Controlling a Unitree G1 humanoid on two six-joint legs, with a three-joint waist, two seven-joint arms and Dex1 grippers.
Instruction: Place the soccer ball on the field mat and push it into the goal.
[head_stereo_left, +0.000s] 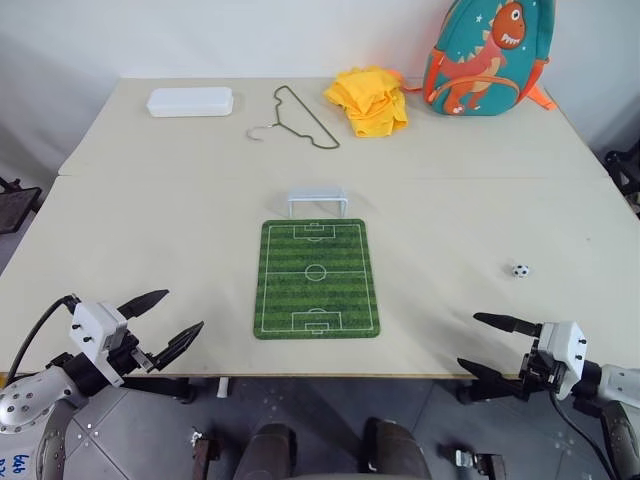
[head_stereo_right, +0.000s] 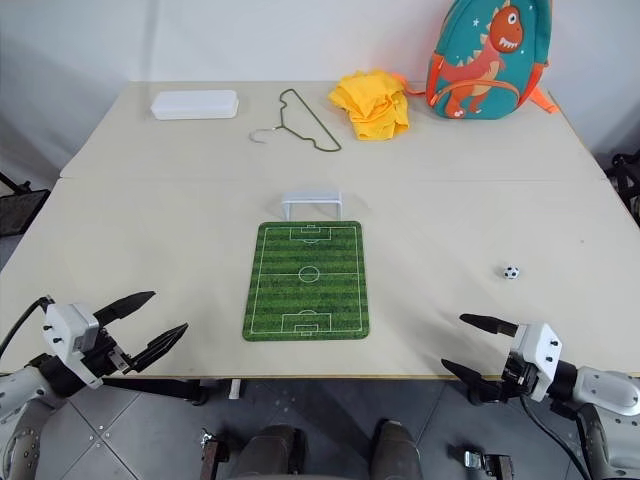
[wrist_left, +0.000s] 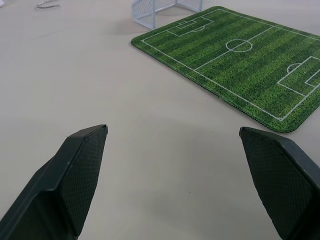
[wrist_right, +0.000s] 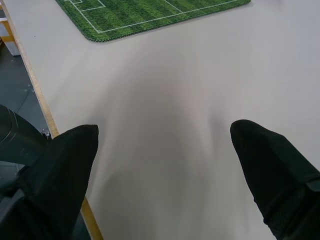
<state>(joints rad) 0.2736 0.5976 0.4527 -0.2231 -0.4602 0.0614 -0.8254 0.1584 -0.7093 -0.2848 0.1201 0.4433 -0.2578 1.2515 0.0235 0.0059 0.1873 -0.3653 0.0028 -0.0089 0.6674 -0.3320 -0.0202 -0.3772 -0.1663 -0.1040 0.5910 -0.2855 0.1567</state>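
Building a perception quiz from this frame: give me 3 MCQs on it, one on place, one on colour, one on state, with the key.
1. Where is the soccer ball?
A. on the field mat
B. on the bare table, on the robot's right of the mat
C. inside the goal

2. What colour is the crumpled cloth at the far side of the table?
A. yellow
B. red
C. blue

3. How are the two grippers?
A. both open and empty
B. right shut on the ball
C. left shut on the hanger

Key:
1 B: the ball sits apart from the field mat and the goal, on bare tabletop.
2 A: the cloth is plainly yellow.
3 A: the left gripper and the right gripper show spread fingers with nothing between.
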